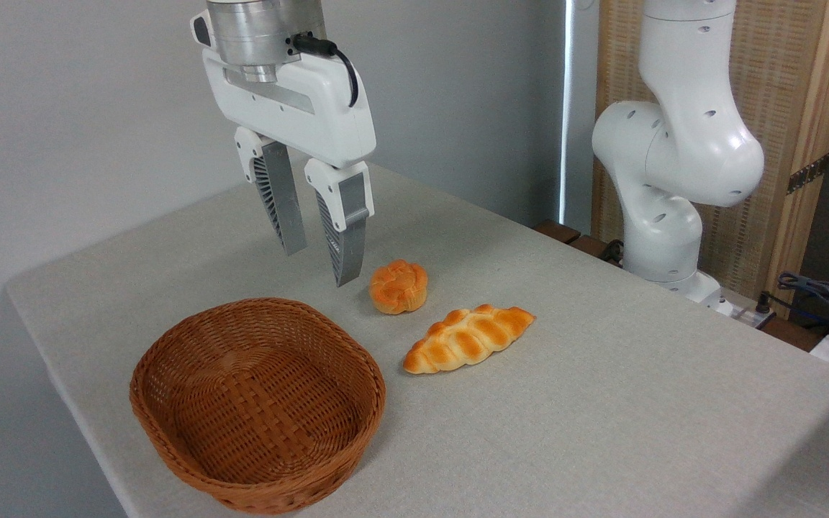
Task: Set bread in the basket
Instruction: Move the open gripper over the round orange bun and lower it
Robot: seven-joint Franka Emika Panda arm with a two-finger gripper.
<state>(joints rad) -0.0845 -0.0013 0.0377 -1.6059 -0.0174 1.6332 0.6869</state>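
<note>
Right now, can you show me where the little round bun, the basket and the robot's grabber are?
bun (399, 286), fixed camera, its swirly top.
basket (170, 344), fixed camera, its woven left rim.
gripper (322, 265), fixed camera, gap between its open fingertips.

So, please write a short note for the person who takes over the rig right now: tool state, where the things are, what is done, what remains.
Tool: open, holding nothing, hanging above the table just left of the round bun.
Round bun: on the tablecloth, untouched, behind the right end of the basket.
Basket: front left of the table, nothing inside.
Braided loaf: lying to the right of the basket, not part of the job.
Done: nothing grasped yet.
Left: move over the bun, grasp it, carry it to the basket, release.
</note>
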